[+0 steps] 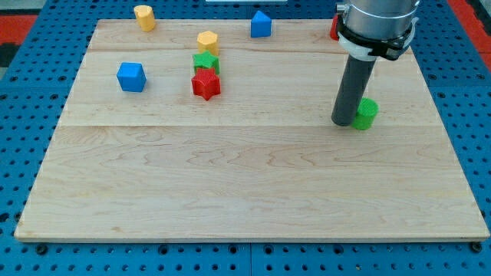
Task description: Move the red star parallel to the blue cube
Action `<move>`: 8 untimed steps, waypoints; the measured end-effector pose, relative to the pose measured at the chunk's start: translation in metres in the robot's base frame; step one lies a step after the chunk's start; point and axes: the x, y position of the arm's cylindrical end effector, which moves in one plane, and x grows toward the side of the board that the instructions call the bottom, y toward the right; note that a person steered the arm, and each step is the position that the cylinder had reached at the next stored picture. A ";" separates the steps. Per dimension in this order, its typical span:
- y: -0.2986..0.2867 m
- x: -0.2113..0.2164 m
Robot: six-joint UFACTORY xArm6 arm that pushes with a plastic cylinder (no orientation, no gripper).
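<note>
The red star (205, 83) lies in the upper left-middle of the wooden board (245, 192), touching a green star (205, 63) just above it. The blue cube (131, 77) sits to the red star's left, at about the same height in the view. My tip (344, 121) rests on the board at the right, far from the red star and touching the left side of a green cylinder (366, 113).
A yellow hexagonal block (207, 41) sits above the green star. A yellow cylinder (144, 17) is at the top left. A blue pentagon-like block (261, 24) is at the top middle. A red block (335, 29) is mostly hidden behind the arm.
</note>
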 end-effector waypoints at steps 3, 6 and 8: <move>-0.043 -0.071; -0.156 -0.095; -0.261 -0.047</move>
